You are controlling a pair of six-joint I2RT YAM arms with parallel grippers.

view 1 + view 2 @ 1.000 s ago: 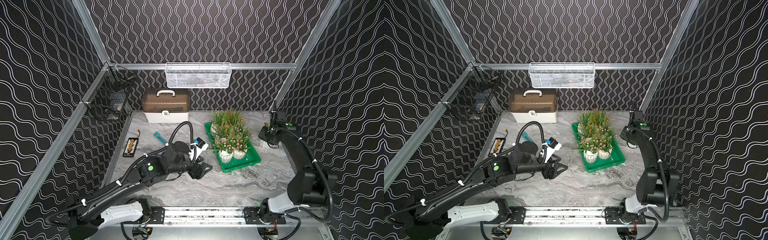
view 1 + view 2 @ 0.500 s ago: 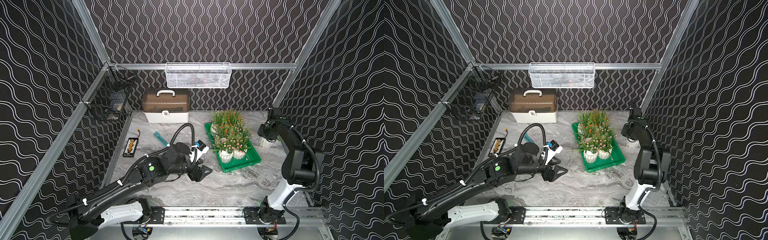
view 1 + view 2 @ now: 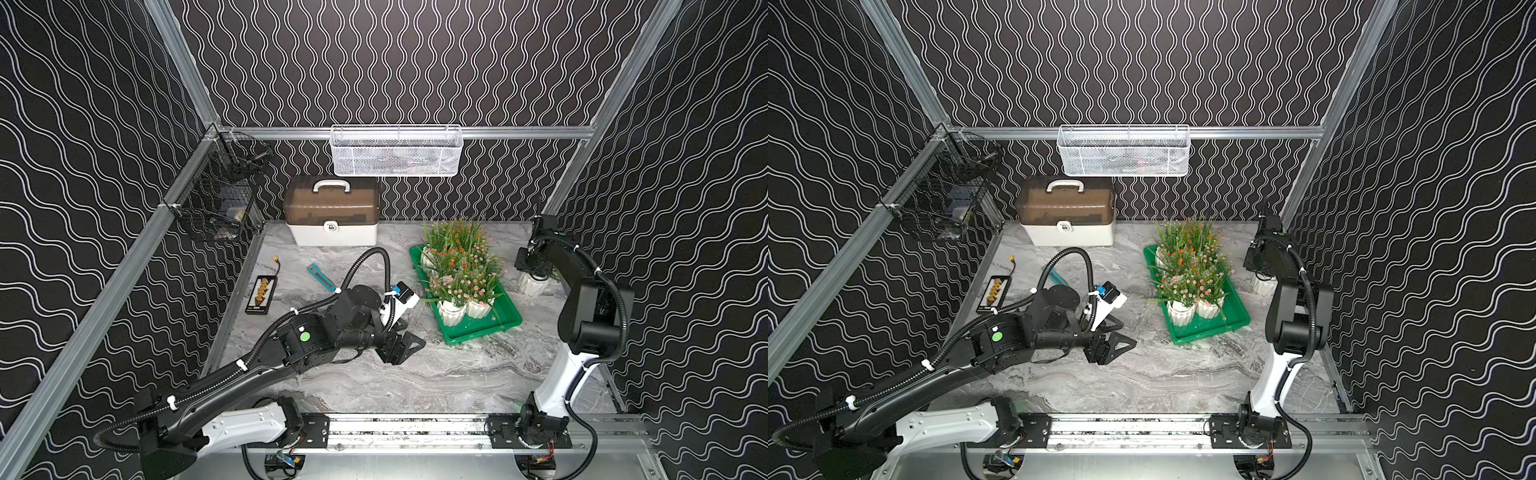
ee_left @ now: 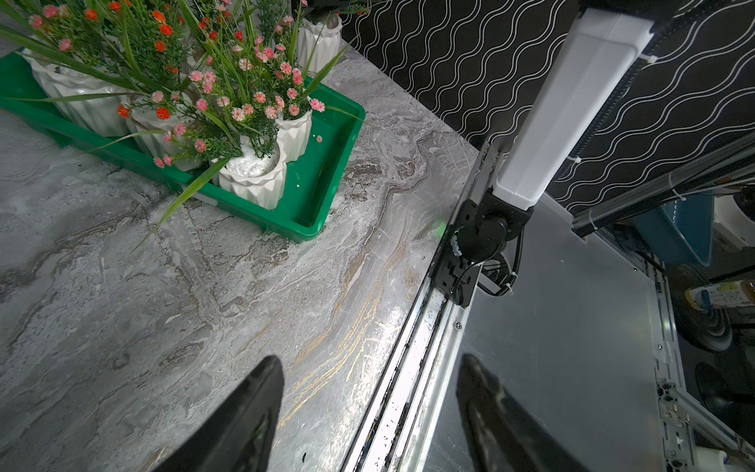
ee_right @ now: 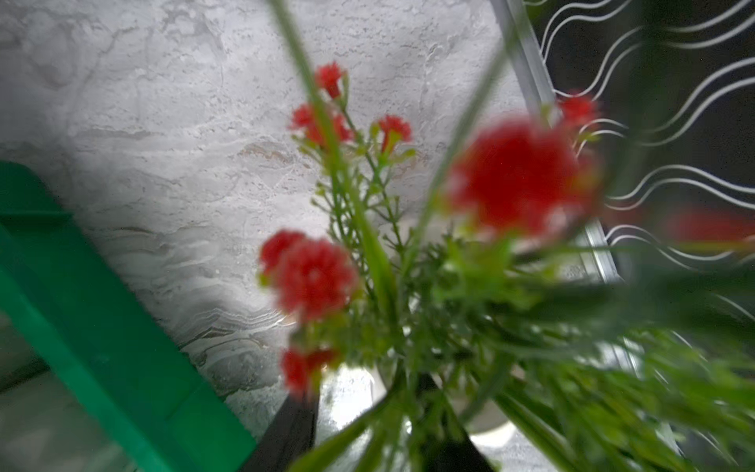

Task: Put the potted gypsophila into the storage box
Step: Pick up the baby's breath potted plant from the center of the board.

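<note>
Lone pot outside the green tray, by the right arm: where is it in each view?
Top view: pot on the table, right of the tray.
Top view: same spot, tray to its left.
Left wrist: top edge, beyond the tray.
Right wrist: bottom, blurred, under red flowers.
Shared landmark: the green tray, in all four.

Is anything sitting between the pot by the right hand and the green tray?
Nothing visible. Only bare marble lies between the loose pot under the right hand and the green tray. The tray's near end is free; other pots fill the rest.
</note>
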